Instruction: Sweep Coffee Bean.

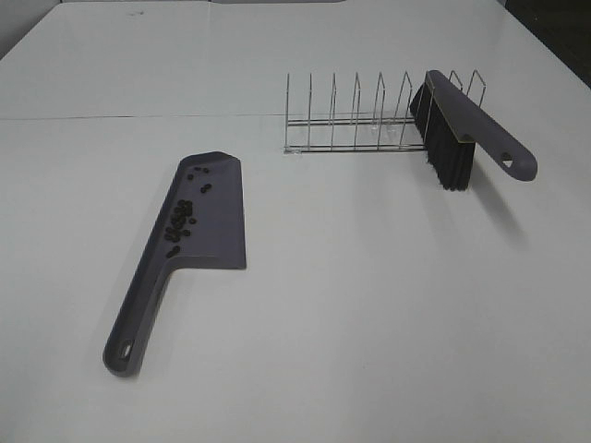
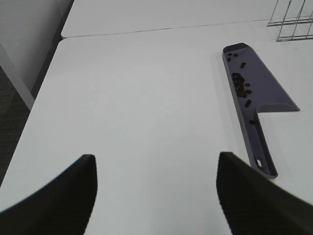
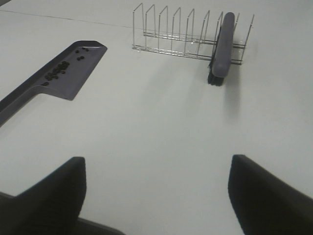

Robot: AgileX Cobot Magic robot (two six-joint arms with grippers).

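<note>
A grey-purple dustpan (image 1: 208,217) lies flat on the white table (image 1: 369,305), handle toward the front left. Several dark coffee beans (image 1: 180,220) lie inside it along its raised edge. It also shows in the left wrist view (image 2: 264,93) with the coffee beans (image 2: 241,87), and in the right wrist view (image 3: 63,73). A brush (image 1: 462,129) with black bristles and grey-purple handle leans in a wire rack (image 1: 360,120). My left gripper (image 2: 156,191) and right gripper (image 3: 156,196) are both open and empty, well back from the dustpan and outside the exterior view.
The wire rack (image 3: 181,34) with several dividers stands at the back right, holding the brush (image 3: 221,44). The table's left edge (image 2: 41,93) drops to a dark floor. A seam between two tabletops (image 1: 138,117) runs across the back.
</note>
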